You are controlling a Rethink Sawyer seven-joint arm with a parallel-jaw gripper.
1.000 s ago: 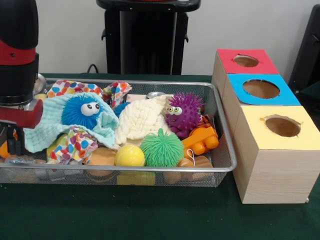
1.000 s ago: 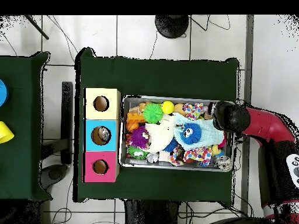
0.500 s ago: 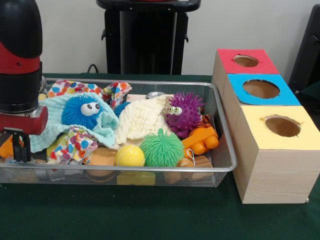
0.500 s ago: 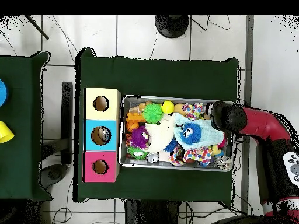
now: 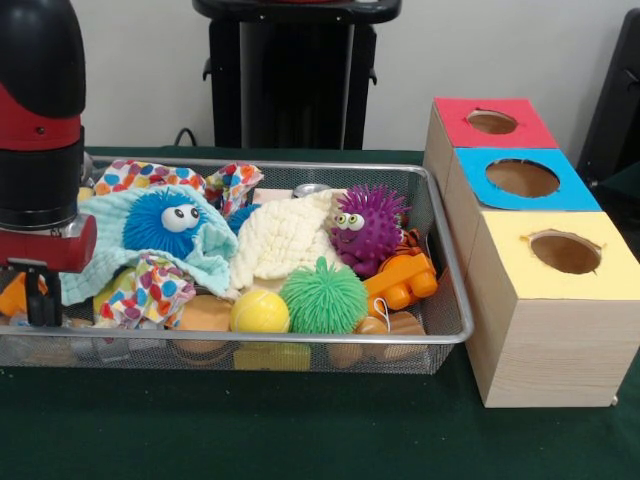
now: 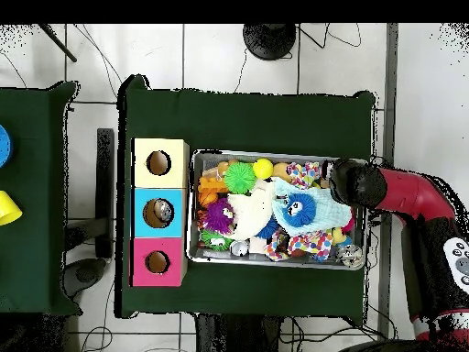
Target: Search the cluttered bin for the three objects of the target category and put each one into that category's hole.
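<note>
Facing the bin (image 5: 440,260), we judge the purple spiky ball (image 5: 368,228) at its box-side end soft, light and squashy; pinch its body, not its spines. Our gripper (image 5: 35,290) hangs at the opposite end; it is closed. Overhead, the ball (image 6: 218,216) sits nearest the blue box (image 6: 139,213).

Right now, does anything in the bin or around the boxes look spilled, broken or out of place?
Nothing stands out. The toys and cloths lie jumbled, but all inside the wire bin, and nothing has spilled onto the green table. The three boxes stand upright in a row beside it.
</note>
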